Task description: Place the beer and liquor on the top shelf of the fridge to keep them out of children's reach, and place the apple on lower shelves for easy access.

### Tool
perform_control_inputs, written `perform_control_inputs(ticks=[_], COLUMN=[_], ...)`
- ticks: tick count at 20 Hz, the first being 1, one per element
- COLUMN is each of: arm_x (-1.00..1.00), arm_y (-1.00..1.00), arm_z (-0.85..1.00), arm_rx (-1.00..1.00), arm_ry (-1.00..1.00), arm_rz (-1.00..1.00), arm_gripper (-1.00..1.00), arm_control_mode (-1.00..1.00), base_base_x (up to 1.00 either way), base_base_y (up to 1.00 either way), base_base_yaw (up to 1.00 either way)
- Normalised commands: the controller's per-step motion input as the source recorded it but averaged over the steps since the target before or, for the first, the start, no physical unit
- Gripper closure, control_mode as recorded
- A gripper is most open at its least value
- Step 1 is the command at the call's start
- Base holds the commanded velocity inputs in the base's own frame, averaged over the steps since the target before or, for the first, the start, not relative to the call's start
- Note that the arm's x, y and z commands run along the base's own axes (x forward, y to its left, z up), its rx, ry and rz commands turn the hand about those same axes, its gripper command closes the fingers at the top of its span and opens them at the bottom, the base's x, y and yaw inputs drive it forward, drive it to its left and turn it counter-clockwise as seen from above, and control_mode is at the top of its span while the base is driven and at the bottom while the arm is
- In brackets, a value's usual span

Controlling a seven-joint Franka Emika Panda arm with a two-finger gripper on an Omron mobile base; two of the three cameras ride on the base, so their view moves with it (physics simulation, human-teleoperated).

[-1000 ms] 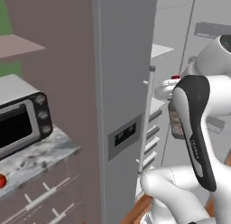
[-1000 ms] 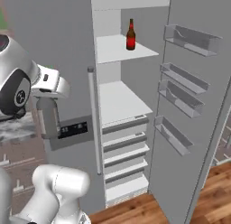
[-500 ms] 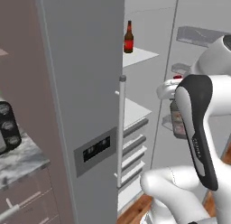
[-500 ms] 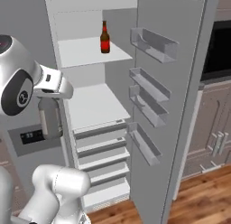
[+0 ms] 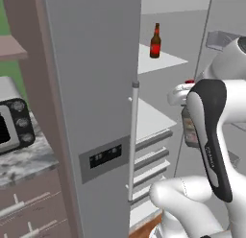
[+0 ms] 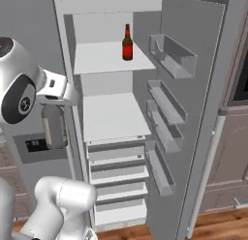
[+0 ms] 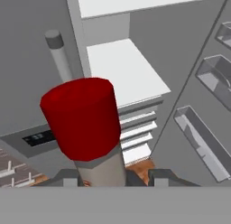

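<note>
Two bottles appear, one stored and one carried. Much of the liquor [image 6: 53, 127] is hidden: in the left base view the arm's dark forearm covers most of it, leaving a strip of pale label and grey glass [image 5: 189, 128] with a sliver of red cap above. In the hand view the bottle rises from between the fingertips, its red cap [image 7: 82, 118] large in the foreground and the short grey neck below it in view. The gripper [image 7: 115, 178] shows as two dark tips pinching the bottle's neck from either side; in the right base view the bottle hangs upright beneath the hand, in front of the fridge's left door.

The beer [image 6: 127, 43], a slim dark brown bottle with a red label, stands upright on the top shelf [image 6: 97, 60], toward its right front corner, well apart from the liquor.

The fridge [image 5: 96, 88] stands with its right door swung wide; that door carries four clear bins [image 6: 170, 55]. The lower shelves [image 6: 111, 115] lie bare above white drawers [image 6: 118, 171]. A dark display panel [image 5: 106, 156] and a long bar handle [image 5: 132, 141] mark the closed left door. A microwave [image 5: 12, 126] is cut off at the left edge.
</note>
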Motion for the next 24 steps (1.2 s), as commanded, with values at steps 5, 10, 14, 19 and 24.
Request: perform_control_inputs(ticks=[5, 10, 14, 19, 24], arm_x=[0.0, 0.0, 0.0, 0.0, 0.0], arm_y=[0.0, 0.0, 0.0, 0.0, 0.0], arm_z=[0.0, 0.0, 0.0, 0.0, 0.0], arm_rx=[0.0, 0.0, 0.0, 0.0, 0.0], arm_ry=[0.0, 0.0, 0.0, 0.0, 0.0], arm_rz=[0.0, 0.0, 0.0, 0.0, 0.0], arm_gripper=[1.0, 1.0, 1.0, 1.0, 1.0], arm_control_mode=[1.0, 1.0, 1.0, 1.0, 1.0], base_base_x=[0.43, 0.48, 0.49, 0.53, 0.45], base_base_y=[-0.38, -0.44, -0.29, -0.08, -0.19], base_base_yaw=[0.34, 0.27, 0.21, 0.19, 0.17])
